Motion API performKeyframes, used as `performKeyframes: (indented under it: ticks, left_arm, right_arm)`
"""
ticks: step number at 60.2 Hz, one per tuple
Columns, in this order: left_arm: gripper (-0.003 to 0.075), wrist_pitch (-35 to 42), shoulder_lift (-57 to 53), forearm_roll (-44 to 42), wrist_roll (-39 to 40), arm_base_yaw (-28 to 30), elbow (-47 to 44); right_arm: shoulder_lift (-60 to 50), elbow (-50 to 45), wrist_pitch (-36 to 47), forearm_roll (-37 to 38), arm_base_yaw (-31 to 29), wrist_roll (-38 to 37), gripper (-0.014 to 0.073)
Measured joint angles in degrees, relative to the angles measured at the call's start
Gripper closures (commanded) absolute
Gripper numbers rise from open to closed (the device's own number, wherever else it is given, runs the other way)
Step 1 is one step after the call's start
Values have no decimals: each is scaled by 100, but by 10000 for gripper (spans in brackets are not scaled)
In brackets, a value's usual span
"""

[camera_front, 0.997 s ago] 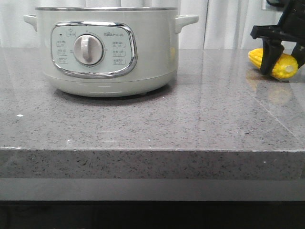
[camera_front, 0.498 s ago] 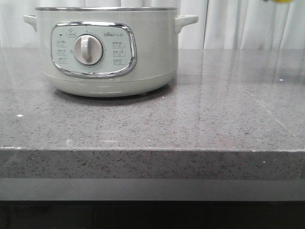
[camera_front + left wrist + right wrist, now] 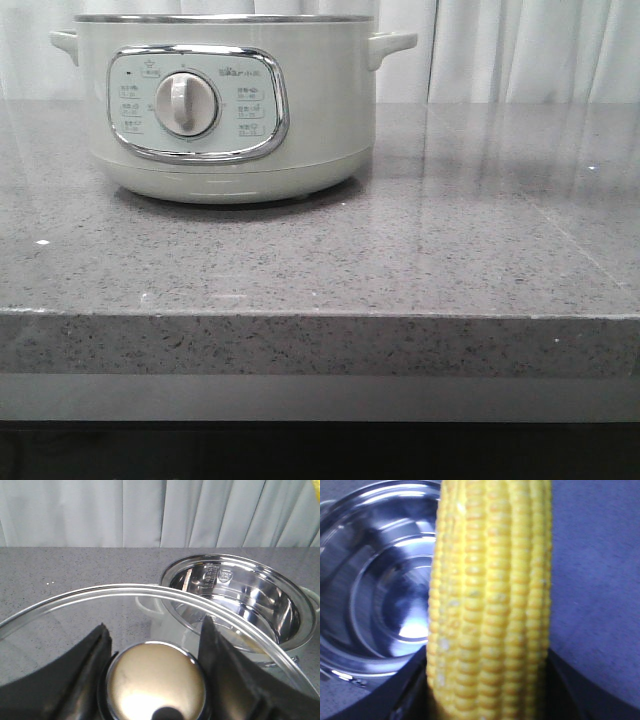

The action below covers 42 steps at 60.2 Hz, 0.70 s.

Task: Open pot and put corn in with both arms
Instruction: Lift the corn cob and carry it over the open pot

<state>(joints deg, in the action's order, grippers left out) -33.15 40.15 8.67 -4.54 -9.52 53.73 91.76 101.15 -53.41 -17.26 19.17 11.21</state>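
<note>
The pot [image 3: 222,105] sits on the grey desk [image 3: 400,260], toward the left, with its top open and its shiny steel inside bare. The left pincer [image 3: 155,680] is closed on the round metal knob [image 3: 156,685] of a glass lid [image 3: 150,592] and holds it just beside the pot. The right pincer [image 3: 487,690] grips the yellow corn [image 3: 490,600] between its two black fingers [image 3: 407,690]. The corn looks to be up in the air near the pot's rim, though the view is too close to be sure.
</note>
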Motion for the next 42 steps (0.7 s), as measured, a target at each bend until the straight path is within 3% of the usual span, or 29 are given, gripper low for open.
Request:
performKeyframes:
  ticks: [18, 42]
  left_arm:
    - [429, 31, 0, 0, 0, 0, 0]
    - [429, 44, 0, 0, 0, 0, 0]
  right_arm:
    - [869, 322, 472, -61, 941, 50, 310]
    - [2033, 1268, 88, -22, 1230, 52, 310]
